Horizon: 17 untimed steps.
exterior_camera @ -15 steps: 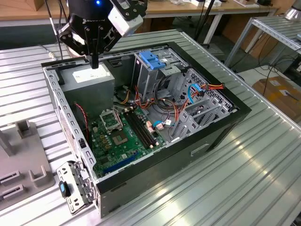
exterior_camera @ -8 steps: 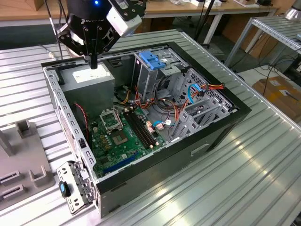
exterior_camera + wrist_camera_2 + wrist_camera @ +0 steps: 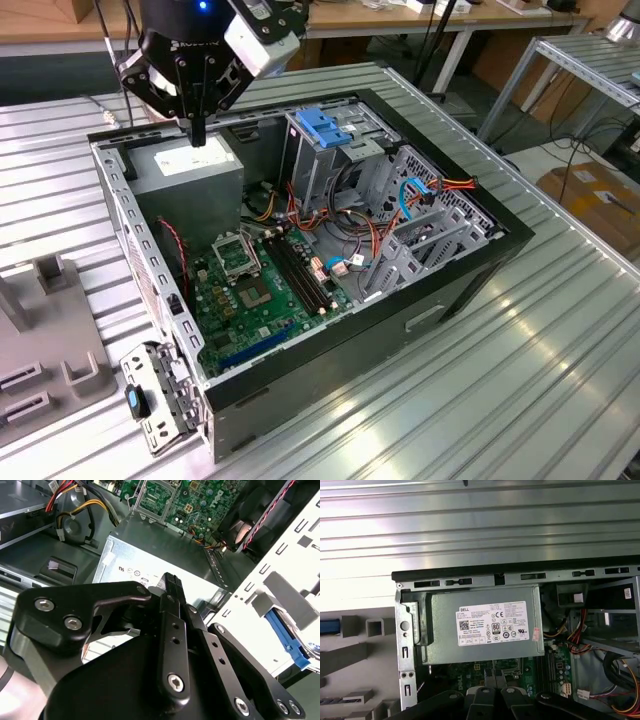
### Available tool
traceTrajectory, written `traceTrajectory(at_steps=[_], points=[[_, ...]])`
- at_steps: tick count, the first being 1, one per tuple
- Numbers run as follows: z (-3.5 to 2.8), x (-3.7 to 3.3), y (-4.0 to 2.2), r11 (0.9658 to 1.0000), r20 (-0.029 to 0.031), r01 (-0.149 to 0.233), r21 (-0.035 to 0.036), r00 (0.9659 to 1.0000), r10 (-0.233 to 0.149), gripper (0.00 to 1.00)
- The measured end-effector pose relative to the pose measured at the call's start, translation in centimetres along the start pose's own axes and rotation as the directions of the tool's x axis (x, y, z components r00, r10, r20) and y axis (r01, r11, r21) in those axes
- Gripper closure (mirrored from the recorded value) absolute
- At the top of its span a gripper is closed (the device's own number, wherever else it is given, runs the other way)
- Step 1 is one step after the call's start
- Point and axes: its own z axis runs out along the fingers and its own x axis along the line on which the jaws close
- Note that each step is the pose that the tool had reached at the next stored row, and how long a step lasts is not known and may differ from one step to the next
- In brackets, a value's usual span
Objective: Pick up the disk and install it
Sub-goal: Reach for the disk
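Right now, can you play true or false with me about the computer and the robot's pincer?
The computer case lies open. True.
The motherboard is green. True.
The pincer hangs over the motherboard. False: it hangs over the grey power supply.
The power supply has a white sticker. True.
The pincer is gripping something. False: it is shut on nothing.

A white printed sticker labels the power supply.
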Motion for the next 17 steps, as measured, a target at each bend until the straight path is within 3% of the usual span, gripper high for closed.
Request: traceTrajectory(at_steps=[17], points=[[-0.02, 0.64, -0.05, 1.0000, 0.0000, 0.000, 0.0000, 1.0000, 0.000, 0.89]])
